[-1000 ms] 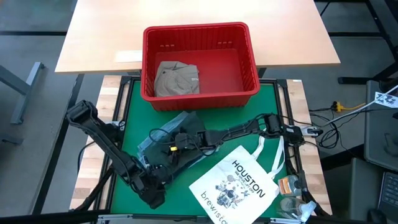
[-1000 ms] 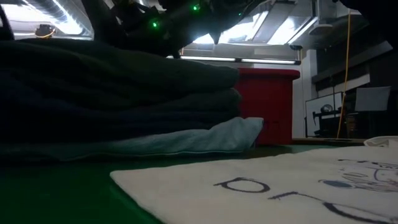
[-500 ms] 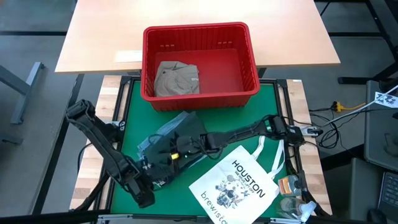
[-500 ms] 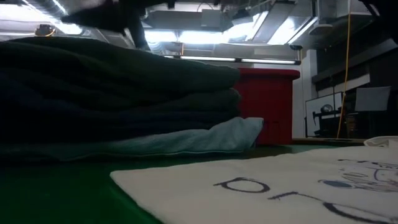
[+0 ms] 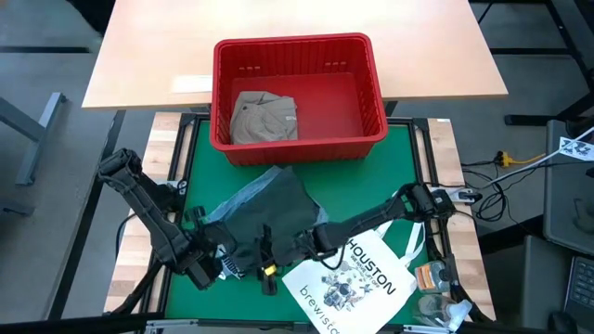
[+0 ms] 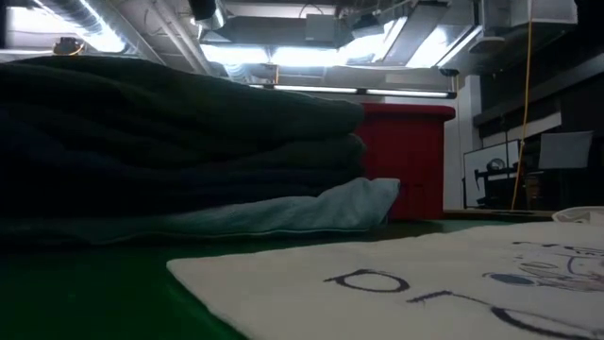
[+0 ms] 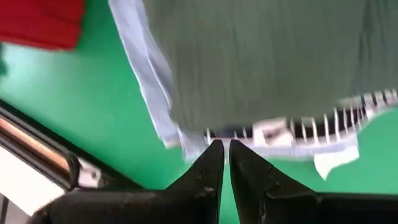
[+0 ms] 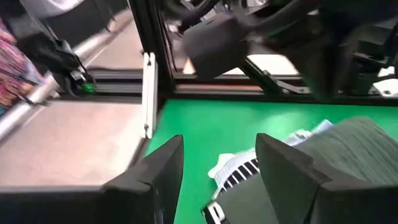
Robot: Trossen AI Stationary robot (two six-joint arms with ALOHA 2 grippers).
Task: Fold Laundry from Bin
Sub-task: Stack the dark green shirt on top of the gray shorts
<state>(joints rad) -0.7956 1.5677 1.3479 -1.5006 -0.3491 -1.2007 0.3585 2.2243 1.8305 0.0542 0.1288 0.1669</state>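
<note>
High view: a folded stack [image 5: 264, 209] is seen on the green table [image 5: 371, 176]; one khaki garment [image 5: 264, 117] is left in the red bin [image 5: 297, 88].
Low view: three layers [image 6: 179, 151] are shown, unseen from above.
Left wrist view: left tool [image 7: 222, 149] is clenched, empty, beside the denim edge [image 7: 149, 81].
Right wrist view: right tool [image 8: 217, 162] is spread, nothing gripped.

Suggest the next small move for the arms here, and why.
Probably reach for the bin: the khaki garment lies unfolded inside, the folded stack looks settled, and the shut left gripper and open right gripper hold nothing.
</note>
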